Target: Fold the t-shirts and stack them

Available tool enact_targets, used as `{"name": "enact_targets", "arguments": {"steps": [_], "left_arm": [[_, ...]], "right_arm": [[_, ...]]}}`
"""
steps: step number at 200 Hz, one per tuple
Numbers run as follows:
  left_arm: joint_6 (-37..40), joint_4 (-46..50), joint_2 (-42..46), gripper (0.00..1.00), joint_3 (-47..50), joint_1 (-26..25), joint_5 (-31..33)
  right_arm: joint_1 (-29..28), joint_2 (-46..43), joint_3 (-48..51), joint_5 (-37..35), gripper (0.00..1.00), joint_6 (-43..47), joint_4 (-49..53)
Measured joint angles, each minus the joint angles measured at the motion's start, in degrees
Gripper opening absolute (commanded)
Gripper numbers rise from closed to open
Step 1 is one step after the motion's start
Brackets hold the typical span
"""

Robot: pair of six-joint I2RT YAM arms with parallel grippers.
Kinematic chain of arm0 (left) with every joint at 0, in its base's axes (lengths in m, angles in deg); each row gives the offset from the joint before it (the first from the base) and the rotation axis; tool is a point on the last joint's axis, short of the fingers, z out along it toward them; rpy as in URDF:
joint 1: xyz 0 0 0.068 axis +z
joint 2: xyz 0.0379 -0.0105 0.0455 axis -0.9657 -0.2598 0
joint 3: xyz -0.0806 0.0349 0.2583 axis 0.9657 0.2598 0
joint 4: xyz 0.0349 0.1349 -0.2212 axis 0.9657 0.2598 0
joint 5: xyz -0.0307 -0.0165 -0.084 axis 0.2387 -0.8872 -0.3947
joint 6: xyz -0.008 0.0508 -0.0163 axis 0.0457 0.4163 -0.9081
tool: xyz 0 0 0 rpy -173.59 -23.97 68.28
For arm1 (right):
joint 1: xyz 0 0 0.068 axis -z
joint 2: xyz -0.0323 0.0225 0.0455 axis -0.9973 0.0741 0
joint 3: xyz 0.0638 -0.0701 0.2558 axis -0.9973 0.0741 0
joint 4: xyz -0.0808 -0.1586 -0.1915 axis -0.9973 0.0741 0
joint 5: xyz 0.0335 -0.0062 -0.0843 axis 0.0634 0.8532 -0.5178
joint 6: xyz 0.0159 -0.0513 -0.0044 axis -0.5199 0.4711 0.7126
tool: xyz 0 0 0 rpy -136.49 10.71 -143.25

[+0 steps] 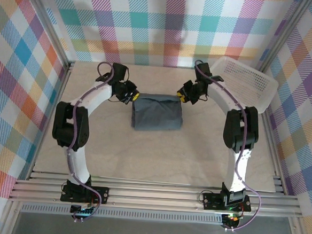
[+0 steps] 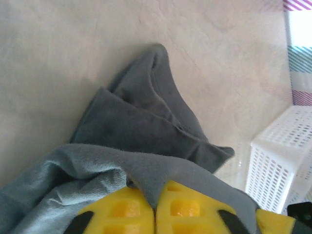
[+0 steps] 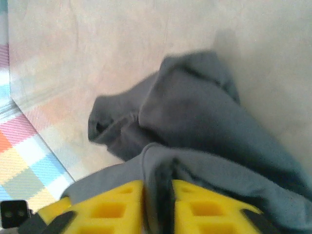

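The folded t-shirt (image 1: 157,113) lies on the worktop (image 1: 142,159), left of the white basket (image 1: 264,95). The right end effector (image 1: 182,96) pinches its basket-side edge; the left end effector (image 1: 131,96) is nearly closed under cloth (gripping or not, I cannot tell). Better to release both low, together.

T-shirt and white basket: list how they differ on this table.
The t-shirt is dark charcoal grey; the basket is white. The t-shirt is soft fabric, folded into a compact bundle; the basket is rigid plastic with perforated walls. The t-shirt lies at the middle of the table; the basket sits at the far right corner, apart from it. Both rest on the same table.
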Motion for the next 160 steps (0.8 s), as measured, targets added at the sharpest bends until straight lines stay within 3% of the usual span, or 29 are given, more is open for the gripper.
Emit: {"name": "enact_targets", "arguments": {"steps": [14, 20, 54, 86, 107, 131, 160], "left_arm": [[0.9, -1.84, -2.14, 0.68, -0.09, 0.81, -0.87], [1.11, -2.08, -2.23, 0.7, -0.04, 0.92, -1.01], [2.78, -5.38, 5.35, 0.68, 5.2, 1.03, -0.72], [-0.48, -8.44, 21.64, 0.63, 18.53, -2.21, 1.31], [-8.04, -13.2, 26.95, 0.65, 26.64, -11.21, 4.04], [-22.75, -22.58, 26.32, 0.82, 37.73, -22.01, 9.62], [-37.44, -30.75, 19.69, 0.83, 42.16, -26.71, 16.76]], "right_arm": [[0.74, 2.97, -2.19, -0.81, 0.45, 1.51, 0.02], [1.09, 3.58, -2.51, -1.2, 0.47, 2.25, 0.13], [2.43, 0.37, 1.38, -4.7, 0.47, 5.9, -0.5], [1.84, -14.91, 15.82, -7.69, 0.47, 9.77, -4.37], [-0.72, -27.12, 26.91, -7.39, 0.5, 11.82, -10.69], [-3.48, -37.51, 38.62, -5.73, 0.51, 12.48, -17.09], [-3.72, -43.54, 48.19, -3.65, 0.51, 12.24, -20.06]]}}
